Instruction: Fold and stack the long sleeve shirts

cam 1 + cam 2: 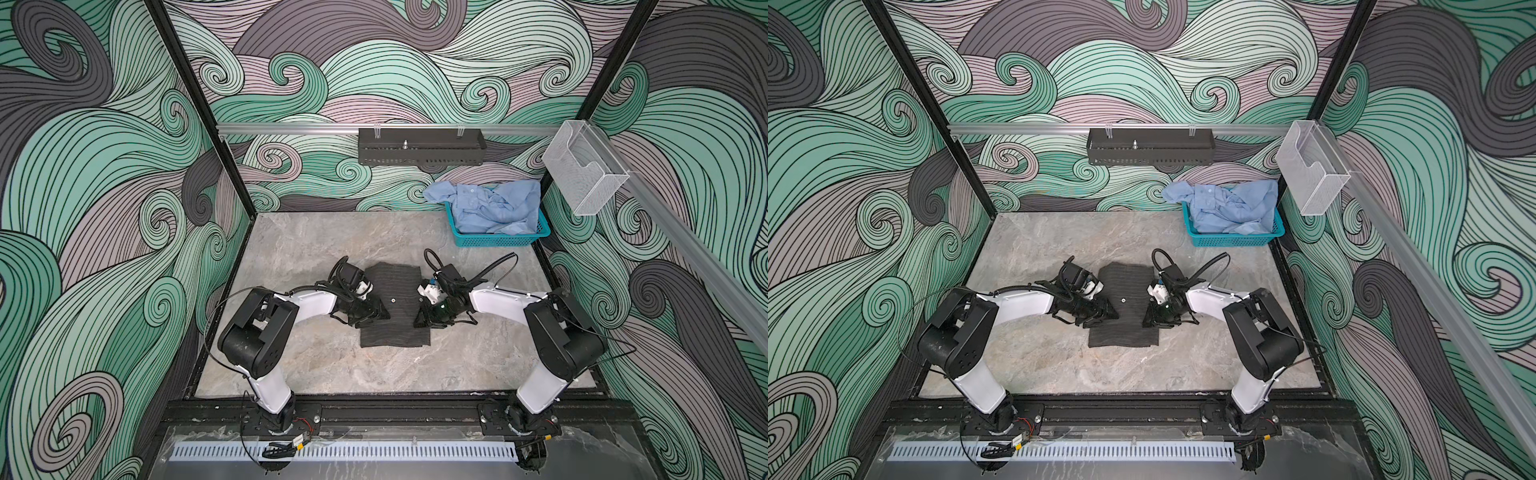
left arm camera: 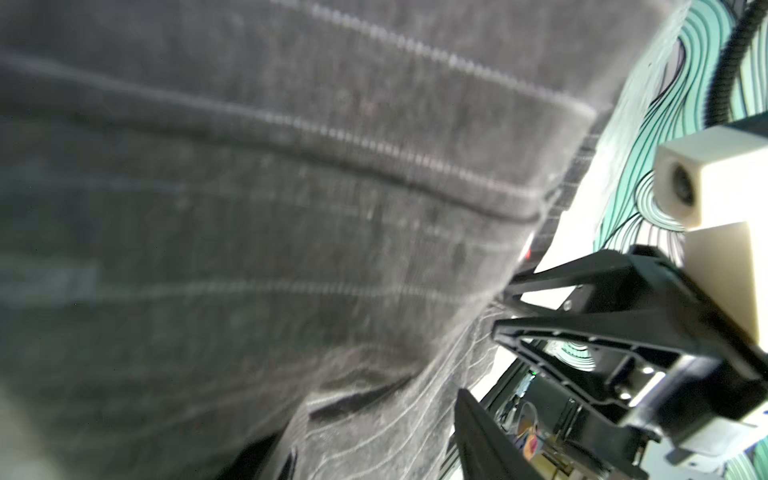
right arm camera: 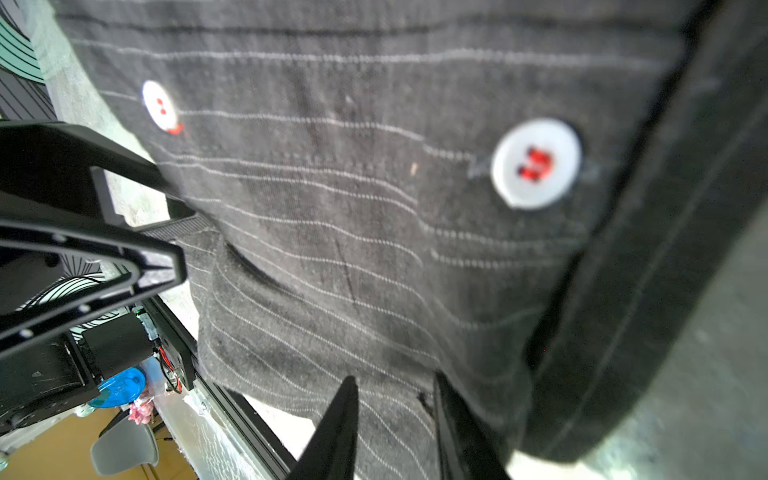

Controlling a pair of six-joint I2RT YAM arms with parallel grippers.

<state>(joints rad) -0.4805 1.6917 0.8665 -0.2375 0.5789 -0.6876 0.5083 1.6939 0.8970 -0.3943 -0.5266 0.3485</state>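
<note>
The dark shirt [image 1: 395, 282] is matt woven cloth, slightly fuzzy, with thin pale stitched stripes. Its buttons [image 3: 536, 163] are smooth, glossy white plastic sewn with red thread. The table [image 1: 311, 257] under the dark shirt has a smooth, grey-veined, stone-like surface with little sheen. Beyond the dark shirt, the blue shirt [image 1: 494, 208] is thin, smooth, creased cloth, lying in a basket [image 1: 498, 240] of teal plastic mesh. Farther beyond the dark shirt, the box [image 1: 582, 178] is white wire mesh, and the rail [image 1: 291, 129] is pale brushed metal.
</note>
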